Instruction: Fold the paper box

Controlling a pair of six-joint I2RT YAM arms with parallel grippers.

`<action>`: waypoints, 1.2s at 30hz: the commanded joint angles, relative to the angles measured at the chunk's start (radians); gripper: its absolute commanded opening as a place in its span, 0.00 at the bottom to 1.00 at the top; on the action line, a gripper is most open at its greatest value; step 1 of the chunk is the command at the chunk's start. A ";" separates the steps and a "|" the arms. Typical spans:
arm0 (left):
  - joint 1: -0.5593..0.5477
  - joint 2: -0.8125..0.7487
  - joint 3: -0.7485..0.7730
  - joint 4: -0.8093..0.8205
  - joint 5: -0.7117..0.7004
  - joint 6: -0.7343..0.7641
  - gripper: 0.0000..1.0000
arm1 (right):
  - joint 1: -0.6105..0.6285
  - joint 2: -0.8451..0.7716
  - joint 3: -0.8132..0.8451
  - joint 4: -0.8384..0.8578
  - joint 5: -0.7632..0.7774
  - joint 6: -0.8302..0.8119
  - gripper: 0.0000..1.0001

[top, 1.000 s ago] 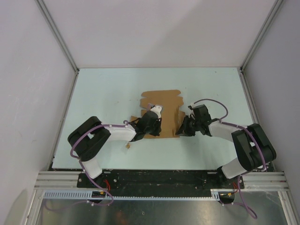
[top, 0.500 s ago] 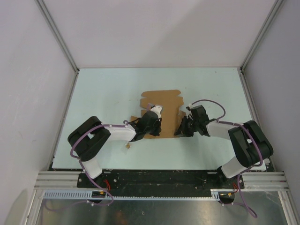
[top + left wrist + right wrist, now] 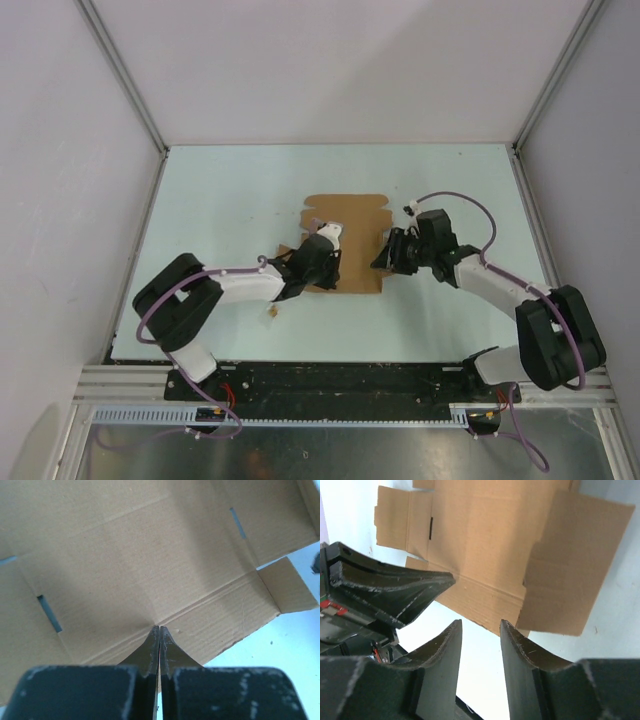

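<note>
The left pincer (image 3: 159,629), fingers together, pins the flat paper box (image 3: 150,555) under its tips, while the right pincer (image 3: 480,624) gapes just short of its edge, so a careless shove risks skewing it instead of creasing it.

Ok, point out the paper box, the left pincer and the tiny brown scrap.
paper box (image 3: 350,212): top external view, bare far panel.
left pincer (image 3: 159,632): left wrist view, between its closed fingertips.
tiny brown scrap (image 3: 271,312): top external view, its middle.
</note>
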 commanded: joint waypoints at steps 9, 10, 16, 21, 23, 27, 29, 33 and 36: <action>0.129 -0.366 -0.048 -0.085 -0.065 -0.002 0.39 | 0.044 0.251 0.239 0.056 0.010 -0.131 0.42; 0.144 -0.379 -0.064 -0.087 -0.070 -0.004 0.41 | 0.048 0.271 0.276 0.051 0.015 -0.138 0.42; 0.279 -0.379 -0.070 -0.102 -0.069 -0.009 0.45 | 0.070 0.392 0.344 0.053 0.060 -0.139 0.39; 0.363 -0.307 -0.038 -0.102 -0.031 -0.019 0.40 | 0.088 0.437 0.352 0.045 0.126 -0.164 0.37; 0.367 -0.263 -0.006 -0.102 -0.036 -0.007 0.39 | 0.088 0.448 0.353 0.053 0.124 -0.165 0.36; 0.390 -0.233 0.004 -0.095 -0.036 -0.019 0.38 | 0.091 0.454 0.353 0.060 0.127 -0.161 0.36; 0.393 -0.232 -0.007 -0.090 -0.034 -0.024 0.38 | 0.100 0.442 0.358 0.062 0.135 -0.159 0.36; 0.397 -0.245 -0.055 -0.085 -0.076 -0.053 0.47 | 0.120 0.431 0.404 0.014 0.185 -0.168 0.40; 0.410 -0.249 -0.078 -0.079 -0.080 -0.067 0.49 | 0.137 0.441 0.441 -0.016 0.207 -0.182 0.42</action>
